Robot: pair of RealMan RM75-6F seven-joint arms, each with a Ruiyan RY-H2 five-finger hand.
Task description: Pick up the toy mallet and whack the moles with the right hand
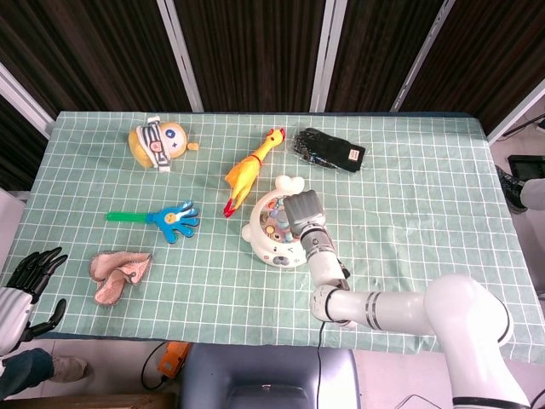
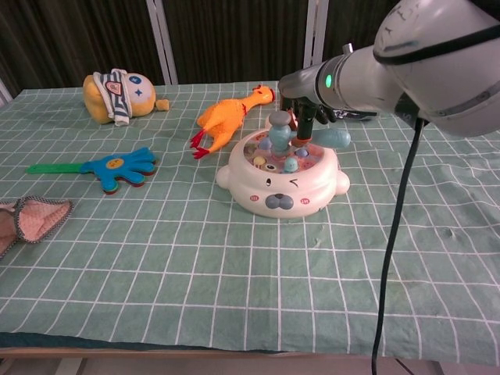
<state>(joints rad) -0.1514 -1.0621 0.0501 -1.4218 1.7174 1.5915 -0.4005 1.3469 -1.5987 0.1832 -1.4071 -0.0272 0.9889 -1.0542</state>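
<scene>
Right hand [image 2: 312,108] is closed around the handle of the mallet [image 2: 301,134], with the fingers wrapped high on the stick, and the mallet head hangs just above the mole toy [image 2: 281,178], over its far side. In the head view the wrist covers the grip, so I judge the hold only from the chest view. I think the mallet is light hollow plastic, stiff enough to hit with, but its smooth handle may turn inside the fingers if I swing hard; the best place to hold it is the middle of the handle, away from the head. The mole toy looks light too and can slide on the tablecloth [image 1: 409,213], so I would make short hits straight down. For room, the rubber chicken [image 1: 249,166] lies near the toy on its far left side, and the black glove [image 1: 329,149] lies further behind; both are apart from the toy, but a wide swing could touch them. On the right side of the toy the cloth is free. Left hand [image 1: 32,274] hangs at the near left corner, over the table, holding nothing, with fingers loosely spread, near the pink cloth [image 1: 117,269].
</scene>
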